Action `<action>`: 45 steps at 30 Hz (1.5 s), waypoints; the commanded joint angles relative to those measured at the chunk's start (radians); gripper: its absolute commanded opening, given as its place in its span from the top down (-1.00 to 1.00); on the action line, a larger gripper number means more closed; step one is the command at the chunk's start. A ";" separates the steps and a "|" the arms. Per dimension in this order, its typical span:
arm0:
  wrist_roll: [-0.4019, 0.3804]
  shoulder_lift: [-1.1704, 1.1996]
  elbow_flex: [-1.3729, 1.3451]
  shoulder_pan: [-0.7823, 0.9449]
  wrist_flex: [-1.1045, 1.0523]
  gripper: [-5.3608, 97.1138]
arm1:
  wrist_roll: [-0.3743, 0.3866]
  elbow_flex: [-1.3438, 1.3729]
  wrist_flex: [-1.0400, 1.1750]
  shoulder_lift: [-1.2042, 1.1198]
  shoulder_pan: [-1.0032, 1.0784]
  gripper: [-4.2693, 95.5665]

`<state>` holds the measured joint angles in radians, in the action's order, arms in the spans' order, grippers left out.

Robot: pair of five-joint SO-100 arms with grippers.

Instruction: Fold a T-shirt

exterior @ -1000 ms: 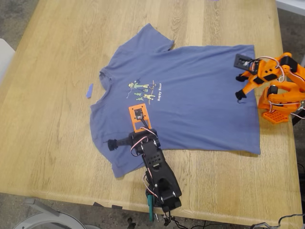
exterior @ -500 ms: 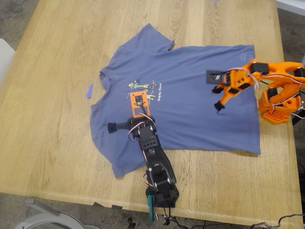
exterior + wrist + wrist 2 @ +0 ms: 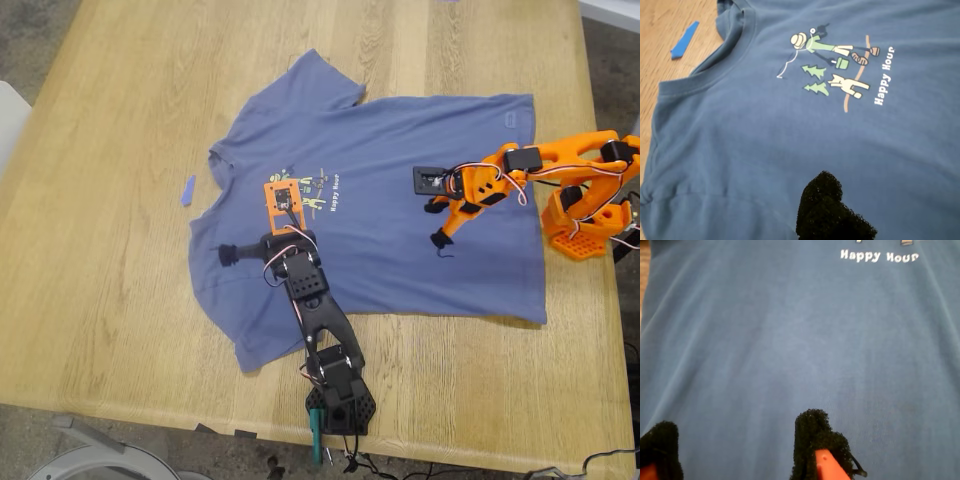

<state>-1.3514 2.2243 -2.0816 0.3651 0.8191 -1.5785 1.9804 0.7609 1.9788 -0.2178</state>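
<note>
The slate-blue T-shirt [image 3: 390, 255] lies flat and face up on the table, collar toward the exterior view's left, hem toward its right. Its print [image 3: 832, 70] and "Happy Hour" text [image 3: 877, 256] show in both wrist views. My first gripper [image 3: 250, 235], on the black arm, hovers over the chest just below the collar. It is closed with its black foam fingertips together in its wrist view. My second gripper [image 3: 435, 224], on the orange arm, reaches over the shirt's belly. It is open with nothing between its foam fingertips [image 3: 812, 437].
A small blue scrap [image 3: 188, 189] lies on the bare wooden table [image 3: 100, 300] beside the collar. The orange arm's base [image 3: 585, 225] stands at the exterior view's right edge. The black arm's base [image 3: 338, 400] sits at the table's near edge.
The orange arm has stretched from the hem corner leftward over the shirt's middle. The black arm has extended farther toward the collar and print.
</note>
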 commanded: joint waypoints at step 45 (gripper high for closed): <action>0.023 -0.673 0.267 0.163 -0.773 -0.74 | 0.032 0.049 -0.647 -0.307 -0.023 0.29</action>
<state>-1.3422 1.5370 -1.9144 0.5016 0.1028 -1.5509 2.0877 0.1365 1.6674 -0.2301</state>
